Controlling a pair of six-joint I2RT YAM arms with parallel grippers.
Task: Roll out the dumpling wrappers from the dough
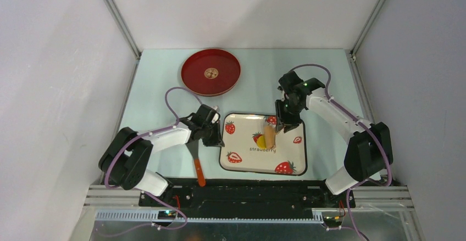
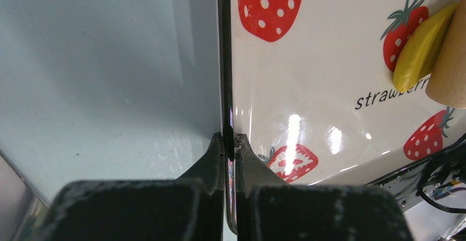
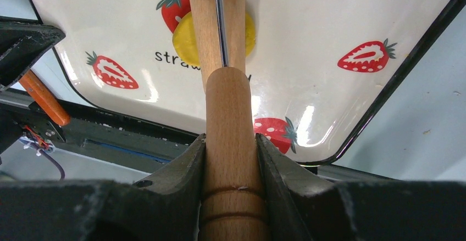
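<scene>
The yellow dough (image 1: 261,141) lies flattened on the strawberry tray (image 1: 247,124), partly under a wooden rolling pin (image 1: 270,133). My right gripper (image 1: 283,124) is shut on the pin's handle (image 3: 231,142). The roller (image 3: 217,27) lies across the dough (image 3: 184,42), which shows on both sides of it. My left gripper (image 2: 226,138) is shut on the tray's dark left rim (image 2: 224,60), with the dough (image 2: 420,51) far across the tray (image 2: 308,76). A small round tan disc (image 1: 211,73) sits mid red plate; I cannot tell if it is a dumpling wrapper.
The red plate (image 1: 192,79) stands at the back left of the table. An orange-handled tool (image 1: 198,169) lies just left of the tray near the front edge, under my left arm; its handle (image 3: 44,95) also shows in the right wrist view. White walls close in both sides.
</scene>
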